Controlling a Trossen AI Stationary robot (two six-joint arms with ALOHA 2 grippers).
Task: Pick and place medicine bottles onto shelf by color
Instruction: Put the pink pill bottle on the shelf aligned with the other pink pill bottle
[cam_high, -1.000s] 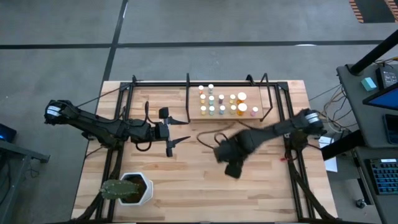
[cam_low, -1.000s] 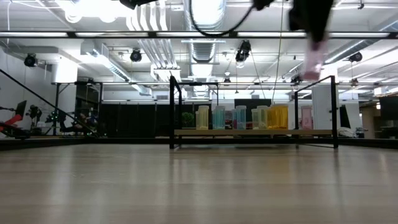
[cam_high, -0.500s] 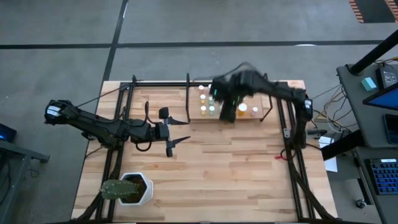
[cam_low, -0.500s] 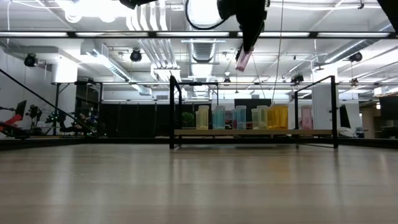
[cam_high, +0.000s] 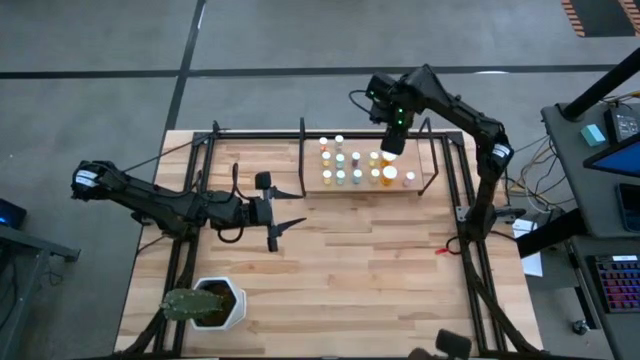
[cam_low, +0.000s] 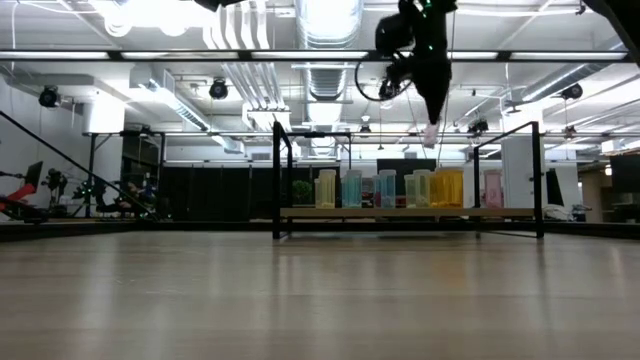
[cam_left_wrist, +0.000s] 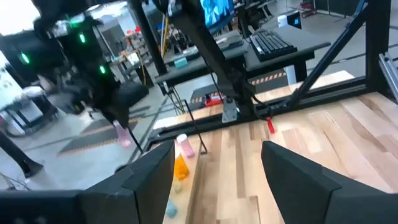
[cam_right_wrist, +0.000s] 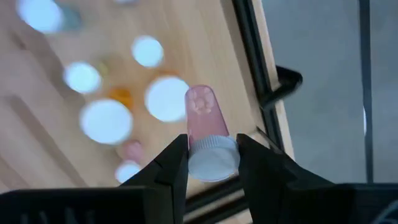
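Note:
The shelf (cam_high: 420, 160), a light-wood board inside black bars, stands at the table's far edge and carries several small bottles (cam_high: 352, 165) in yellowish, teal, orange and pink; it also shows in the low view (cam_low: 400, 212). My right gripper (cam_high: 393, 143) hangs above the shelf's right part, shut on a pink bottle (cam_right_wrist: 203, 112) with a white cap, which is well above the standing bottles in the low view (cam_low: 430, 133). My left gripper (cam_high: 272, 212) is open and empty over the table's left middle. My right gripper pinches the pink bottle's white cap (cam_right_wrist: 212, 163) between its two fingers (cam_right_wrist: 177, 155), coming from above and pointing down. The pink body sticks out beyond the fingertips and hangs below them, slightly tilted, clear of the shelf and the bottles on it.
A white hexagonal plant pot (cam_high: 215, 305) stands at the table's near left corner. Black frame bars (cam_high: 470, 250) run along the table's left and right sides. The shelf's upright black bars (cam_low: 538, 180) rise at its ends.
My right gripper has swung from the table's middle toward the far edge, carrying the pink bottle. It now hangs over the shelf's right part, and the bottle has come higher in the last second.

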